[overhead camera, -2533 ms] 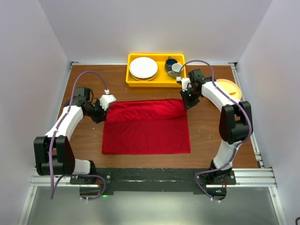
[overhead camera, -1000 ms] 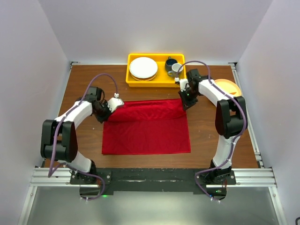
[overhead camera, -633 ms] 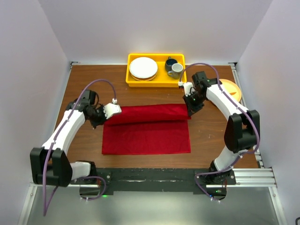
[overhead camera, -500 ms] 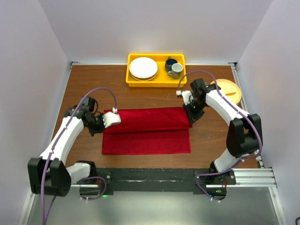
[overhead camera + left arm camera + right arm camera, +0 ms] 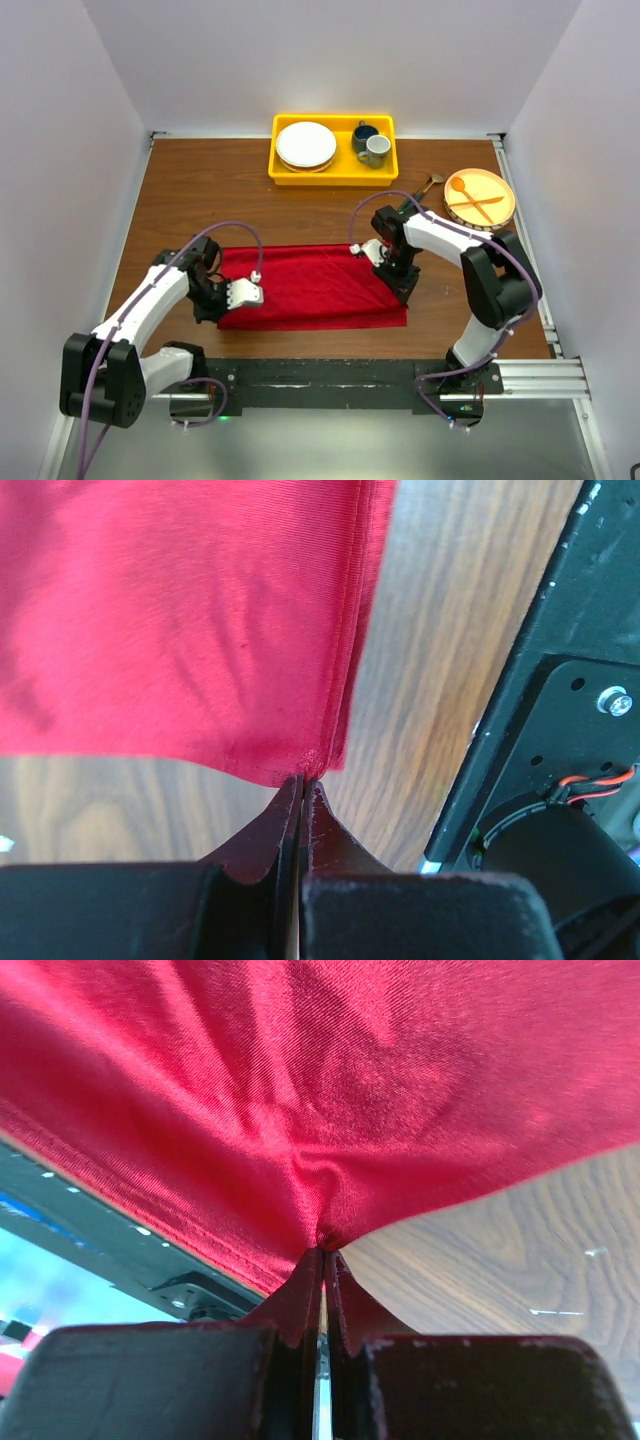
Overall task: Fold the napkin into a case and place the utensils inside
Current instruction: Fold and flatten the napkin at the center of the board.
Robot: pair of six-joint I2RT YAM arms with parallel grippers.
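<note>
The red napkin lies folded over itself as a wide band near the table's front edge. My left gripper is shut on its near-left corner; the left wrist view shows the closed tips pinching the doubled cloth just above the wood. My right gripper is shut on the near-right corner, with the red fabric bunched at its tips. Gold utensils lie crossed on a round wooden plate at the right. A further gold spoon lies on the table beside that plate.
A yellow tray at the back holds white plates and two mugs. The black base rail runs close in front of the napkin's near edge, and it shows in the left wrist view. White walls enclose the table.
Both grippers have carried the napkin's far edge toward the near edge, folding the cloth in half. The right arm has moved off the round plate, uncovering the utensils.
</note>
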